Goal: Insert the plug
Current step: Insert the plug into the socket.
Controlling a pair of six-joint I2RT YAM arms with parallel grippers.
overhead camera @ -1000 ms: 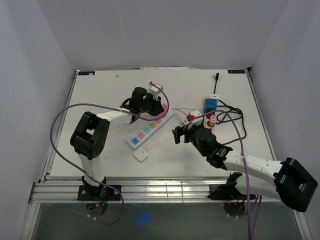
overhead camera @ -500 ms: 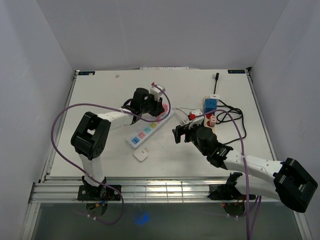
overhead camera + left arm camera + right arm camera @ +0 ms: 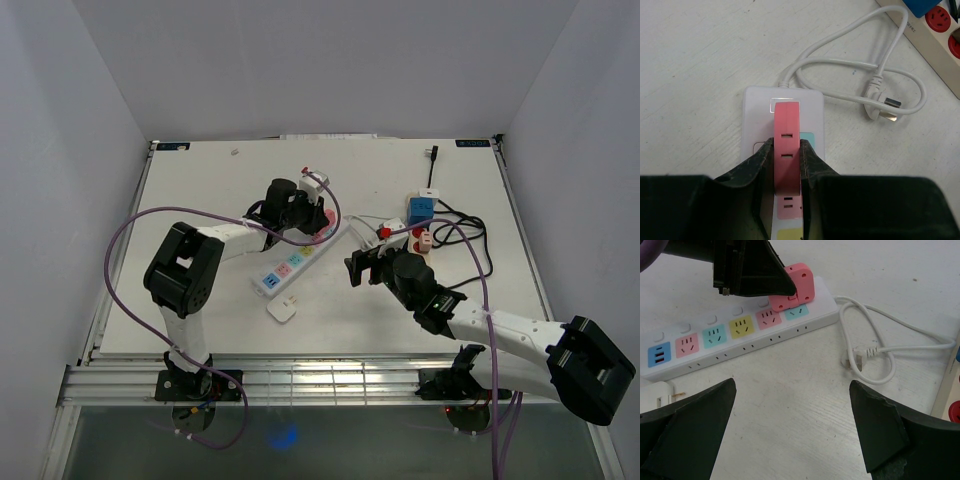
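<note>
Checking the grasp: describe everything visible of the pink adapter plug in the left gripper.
The pink adapter plug is a boxy matte plastic block with rounded corners, a seam and small slots on its faces. The left gripper is shut on it, black fingers pressing opposite sides. It sits at the white power strip's corded end, by the pink and teal outlets. Whether its pins are seated is hidden.

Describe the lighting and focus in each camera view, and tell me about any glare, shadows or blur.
Top external view: even, diffuse light, only soft shadows on the table, and a faint blue glow low in front. Left wrist view: the pink adapter is sharp, the left pincer dark and soft-edged. Right wrist view: the power strip is crisp, the right pincer near-black, without detail.
</note>
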